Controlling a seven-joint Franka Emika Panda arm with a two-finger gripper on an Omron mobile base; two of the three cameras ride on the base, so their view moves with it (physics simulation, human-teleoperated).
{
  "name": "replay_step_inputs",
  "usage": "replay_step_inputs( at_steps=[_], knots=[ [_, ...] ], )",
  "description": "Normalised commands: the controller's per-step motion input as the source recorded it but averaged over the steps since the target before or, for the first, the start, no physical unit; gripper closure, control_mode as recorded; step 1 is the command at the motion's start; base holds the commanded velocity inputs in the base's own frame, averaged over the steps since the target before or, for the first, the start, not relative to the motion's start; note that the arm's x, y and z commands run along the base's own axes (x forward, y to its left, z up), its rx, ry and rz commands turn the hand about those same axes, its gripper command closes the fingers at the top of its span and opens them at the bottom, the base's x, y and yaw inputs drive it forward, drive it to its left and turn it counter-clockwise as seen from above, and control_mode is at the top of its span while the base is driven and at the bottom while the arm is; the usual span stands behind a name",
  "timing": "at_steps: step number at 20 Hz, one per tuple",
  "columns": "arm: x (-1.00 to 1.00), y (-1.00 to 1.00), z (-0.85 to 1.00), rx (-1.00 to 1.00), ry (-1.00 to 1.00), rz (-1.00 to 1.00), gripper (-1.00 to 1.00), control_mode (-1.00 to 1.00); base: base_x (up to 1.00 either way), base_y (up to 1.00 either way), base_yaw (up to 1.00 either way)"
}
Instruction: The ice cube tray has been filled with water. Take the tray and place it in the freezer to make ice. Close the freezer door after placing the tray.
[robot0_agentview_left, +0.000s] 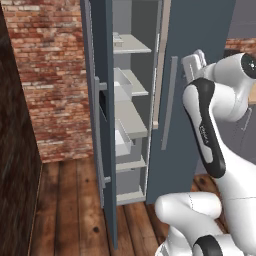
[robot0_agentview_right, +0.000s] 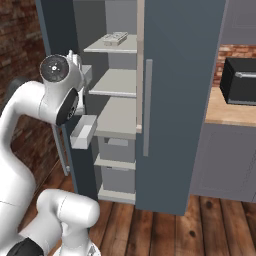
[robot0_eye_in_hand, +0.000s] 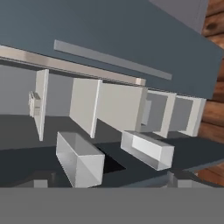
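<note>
even, flat rendered light, no clear source. no glare or motion blur, just soft low-res edges. freezer (robot0_agentview_right: 120, 115) interior reads mid-grey, shelves lightly shaded. dark wall panel (robot0_agentview_left: 15, 165) at the left base view's edge is nearly black. no visible edge distortion.

The ice cube tray (robot0_agentview_right: 114, 38) lies flat on the top white shelf (robot0_agentview_right: 100, 49) inside the freezer (robot0_agentview_right: 120, 20).
</note>
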Motion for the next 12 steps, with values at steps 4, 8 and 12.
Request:
replay_step_inputs(
  at_steps=[4,8,12],
  knots=[
    [-0.17,0.44,-0.01,-0.06,-0.13,0.00,-1.00,-1.00,0.00,0.00,0.00],
    [-0.01,0.52,-0.04,-0.03,-0.01,-0.05,-1.00,-1.00,0.00,0.00,0.00],
    [-0.01,0.47,0.00,0.00,0.00,-0.08,-1.00,-1.00,0.00,0.00,0.00]
  ],
)
